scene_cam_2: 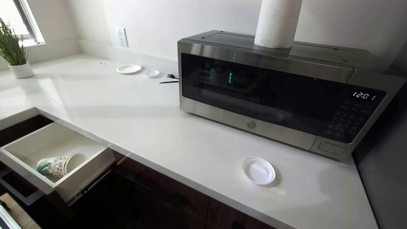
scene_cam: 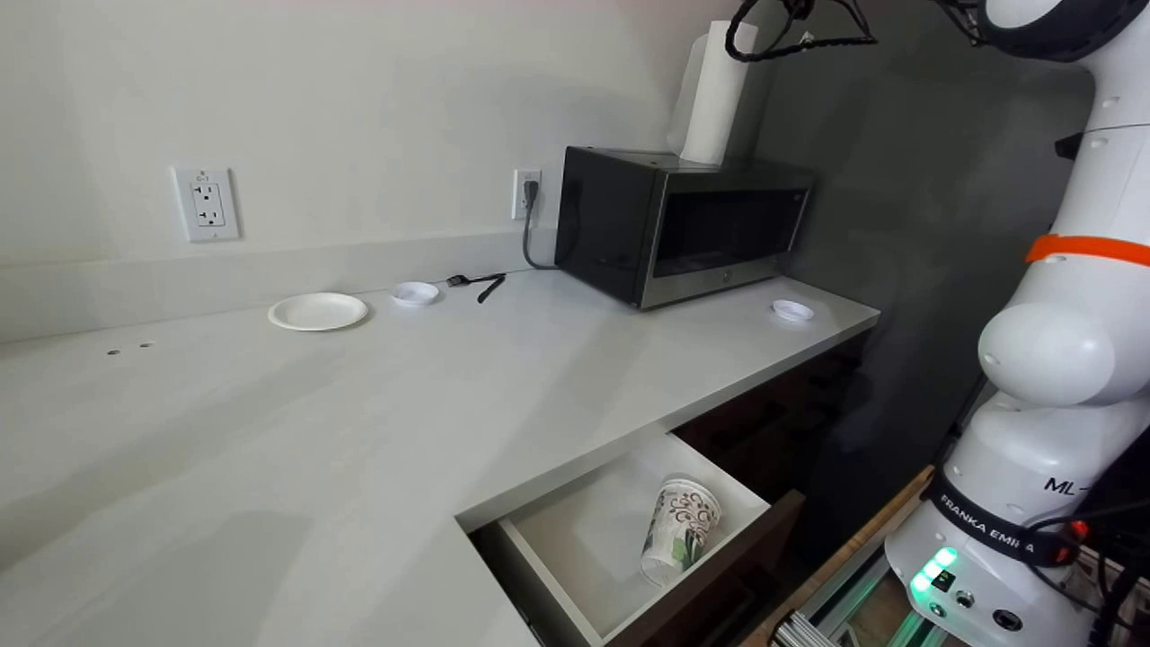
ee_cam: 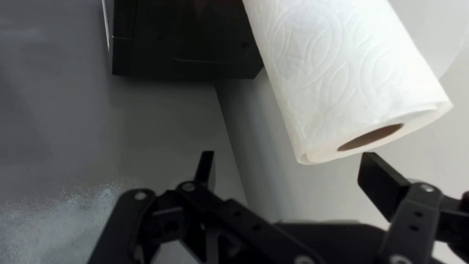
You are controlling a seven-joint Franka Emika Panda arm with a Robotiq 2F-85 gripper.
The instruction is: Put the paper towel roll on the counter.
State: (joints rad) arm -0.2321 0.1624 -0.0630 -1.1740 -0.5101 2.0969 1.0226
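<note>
A tall white paper towel roll [scene_cam_2: 278,24] stands on the black and silver boxy microwave [scene_cam_2: 229,98], upper right in an exterior view. The microwave sits on the flat off-white bench [scene_cam_2: 152,133]. The black jaws are wide apart, low in the wrist view.

The paper towel roll [ee_cam: 344,69] is white — leaf-embossed; counter [scene_cam: 404,431], white; end effector [ee_cam: 293,170], black.

The paper towel roll [scene_cam_2: 278,24] stands on the microwave [scene_cam_2: 267,92] on the counter [scene_cam_2: 187,143]
</note>
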